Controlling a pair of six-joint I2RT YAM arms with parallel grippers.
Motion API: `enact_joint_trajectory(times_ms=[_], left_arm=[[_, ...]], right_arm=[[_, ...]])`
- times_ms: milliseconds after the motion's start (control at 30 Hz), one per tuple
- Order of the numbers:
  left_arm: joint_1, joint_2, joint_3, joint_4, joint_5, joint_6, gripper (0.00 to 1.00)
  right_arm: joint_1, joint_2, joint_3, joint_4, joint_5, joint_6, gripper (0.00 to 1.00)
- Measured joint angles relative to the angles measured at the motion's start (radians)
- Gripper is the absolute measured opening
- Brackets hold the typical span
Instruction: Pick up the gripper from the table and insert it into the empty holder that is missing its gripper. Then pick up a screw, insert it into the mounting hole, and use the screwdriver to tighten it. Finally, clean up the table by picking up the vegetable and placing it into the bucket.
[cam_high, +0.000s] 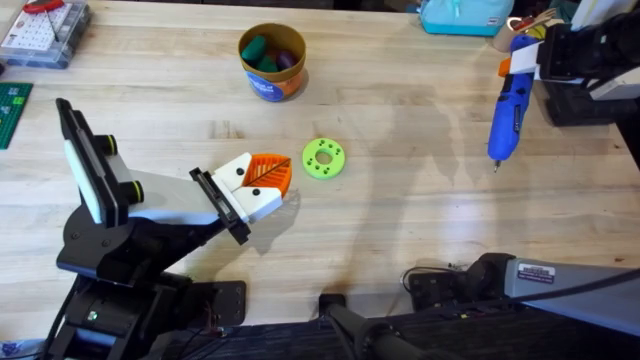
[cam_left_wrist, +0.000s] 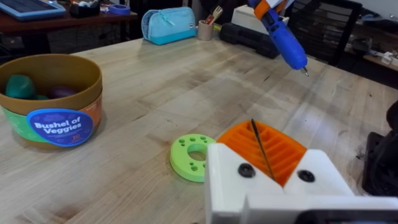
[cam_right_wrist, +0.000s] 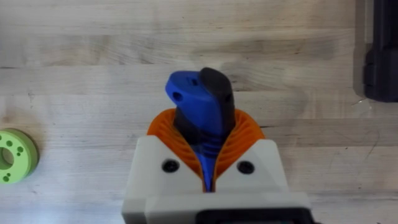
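While the long blue pen-shaped screwdriver (cam_high: 511, 108) is held clamped in the right tool (cam_right_wrist: 208, 177) above the worktop (cam_high: 400, 220), the left tool (cam_left_wrist: 273, 168), pads together, is judged ready for the tightening step.
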Motion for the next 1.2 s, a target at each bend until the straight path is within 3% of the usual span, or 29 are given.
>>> enact_joint_trajectory(times_ms=[233, 533, 900, 1200], left_arm=[[0.0, 0.0, 0.0, -0.001, 0.0, 0.0, 0.011], [0.0, 0.0, 0.0, -0.002, 0.0, 0.0, 0.011], [0.0, 0.0, 0.0, -0.002, 0.0, 0.0, 0.011], [0.0, 0.0, 0.0, -0.002, 0.0, 0.0, 0.011]], right_arm=[[-0.001, 0.004, -0.001, -0.013, -0.021, -0.001, 0.037], [0.001, -0.012, -0.002, 0.019, -0.246, 0.005, 0.036], [0.107, -0.312, 0.005, 0.097, -0.326, 0.024, 0.036], [0.18, -0.414, 0.011, 0.0, -0.34, 0.049, 0.036]])
